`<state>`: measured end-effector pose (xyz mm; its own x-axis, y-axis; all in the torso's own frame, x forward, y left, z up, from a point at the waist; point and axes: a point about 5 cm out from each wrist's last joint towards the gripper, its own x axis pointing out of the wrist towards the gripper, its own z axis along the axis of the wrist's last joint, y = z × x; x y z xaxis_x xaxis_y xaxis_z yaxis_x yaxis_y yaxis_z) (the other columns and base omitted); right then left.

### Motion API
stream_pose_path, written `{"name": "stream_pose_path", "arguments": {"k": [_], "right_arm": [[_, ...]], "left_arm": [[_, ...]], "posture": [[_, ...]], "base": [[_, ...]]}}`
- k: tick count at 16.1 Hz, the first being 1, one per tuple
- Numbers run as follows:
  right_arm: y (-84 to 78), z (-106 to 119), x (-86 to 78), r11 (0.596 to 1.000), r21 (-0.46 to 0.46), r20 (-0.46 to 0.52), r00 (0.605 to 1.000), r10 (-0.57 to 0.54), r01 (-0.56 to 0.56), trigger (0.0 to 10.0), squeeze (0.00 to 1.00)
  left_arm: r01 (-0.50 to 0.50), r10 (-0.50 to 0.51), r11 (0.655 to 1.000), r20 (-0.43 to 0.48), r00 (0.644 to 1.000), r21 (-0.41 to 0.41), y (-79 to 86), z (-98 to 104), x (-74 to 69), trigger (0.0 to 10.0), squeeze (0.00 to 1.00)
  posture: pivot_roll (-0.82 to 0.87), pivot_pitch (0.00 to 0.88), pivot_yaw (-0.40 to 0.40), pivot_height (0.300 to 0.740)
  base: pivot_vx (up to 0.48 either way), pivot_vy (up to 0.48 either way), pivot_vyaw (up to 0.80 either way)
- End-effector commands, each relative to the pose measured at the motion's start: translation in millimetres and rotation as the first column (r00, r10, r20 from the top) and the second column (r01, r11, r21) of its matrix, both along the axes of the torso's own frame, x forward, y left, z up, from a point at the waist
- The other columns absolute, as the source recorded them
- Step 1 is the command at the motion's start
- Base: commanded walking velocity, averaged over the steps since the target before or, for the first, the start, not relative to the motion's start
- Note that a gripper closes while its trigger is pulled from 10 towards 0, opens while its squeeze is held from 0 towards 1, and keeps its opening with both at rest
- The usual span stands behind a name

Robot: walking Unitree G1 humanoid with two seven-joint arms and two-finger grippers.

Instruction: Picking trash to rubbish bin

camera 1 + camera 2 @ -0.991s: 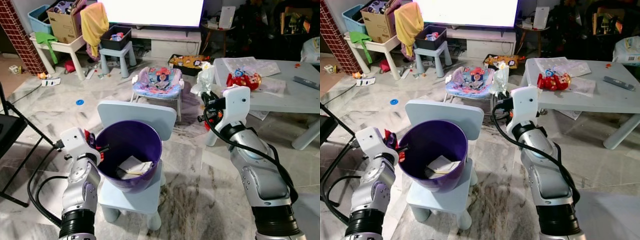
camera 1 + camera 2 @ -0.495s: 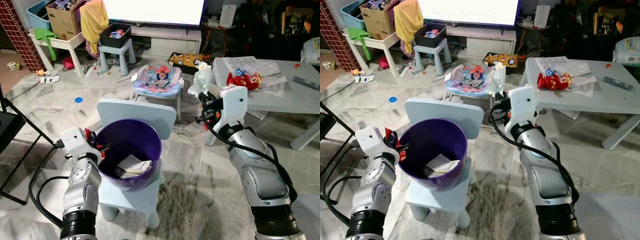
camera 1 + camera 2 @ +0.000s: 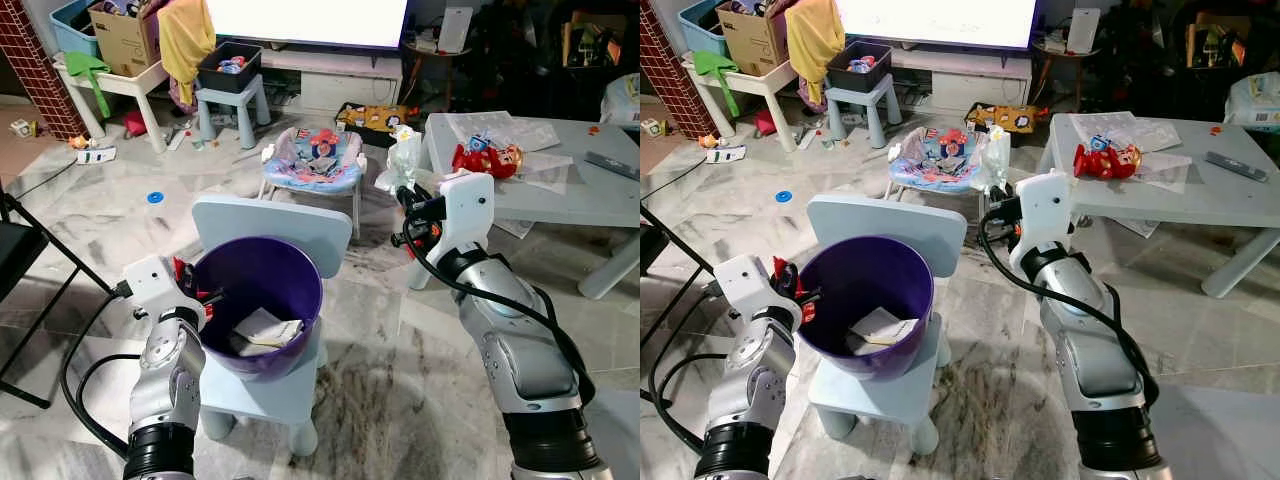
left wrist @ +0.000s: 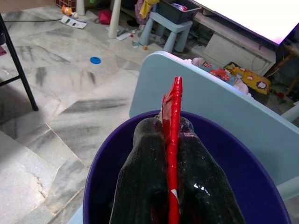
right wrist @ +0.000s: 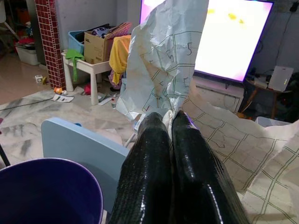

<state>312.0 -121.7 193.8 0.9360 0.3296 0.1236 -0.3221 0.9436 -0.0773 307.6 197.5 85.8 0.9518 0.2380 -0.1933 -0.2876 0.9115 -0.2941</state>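
A: Which way does the red wrapper [image 4: 172,140] run?
B: Lengthwise along the fingers of the left gripper [image 4: 171,133], which is clamped on it at the near-left rim of the purple bin [image 3: 300,262] on the small chair [image 3: 275,227].
A: And the right gripper [image 5: 170,122]?
B: Pinched tight on crumpled white paper [image 5: 169,56] standing upward, beyond the chair's right corner, near the grey table [image 3: 600,195].

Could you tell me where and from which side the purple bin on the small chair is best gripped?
Grip the purple bin by its thin upper rim, from above on the front side: the chair back blocks the rear, and the round wall looks too wide for the jaws.
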Motion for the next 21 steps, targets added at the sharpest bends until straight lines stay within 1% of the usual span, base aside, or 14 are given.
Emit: {"name": "stream_pose_path", "arguments": {"k": [1,13,19,21], "right_arm": [[-0.8,2.9,-1.0,1.000,-0.006,0.009,1.000,-0.004,0.004,0.0,0.00],[-0.9,0.5,-1.1,1.000,-0.001,0.006,1.000,-0.014,0.014,0.0,0.00],[-1.0,-0.1,-0.5,1.000,-0.002,0.007,1.000,-0.014,0.014,0.0,0.00],[-1.2,-0.4,-0.2,1.000,-0.003,0.006,1.000,-0.014,0.014,0.0,0.00]], "left_arm": [[0.019,-0.019,1.000,0.005,1.000,0.007,-2.8,1.2,1.3,10.0,0.00],[0.029,-0.028,1.000,-0.014,1.000,0.013,-3.5,-1.2,1.7,10.0,0.00],[0.013,-0.013,1.000,-0.028,1.000,0.005,-3.9,-3.7,1.9,10.0,0.00],[0.003,-0.003,1.000,-0.052,0.999,0.007,-3.0,-6.8,1.3,10.0,0.00]], "posture": [[0.04,0.098,-0.058,0.740],[0.04,0.091,-0.049,0.740],[0.05,0.086,-0.048,0.740],[0.04,0.086,-0.049,0.740]], "base": [[0.255,0.000,0.00],[0.303,0.000,0.00],[0.000,0.000,0.00],[0.000,0.000,0.00]]}}
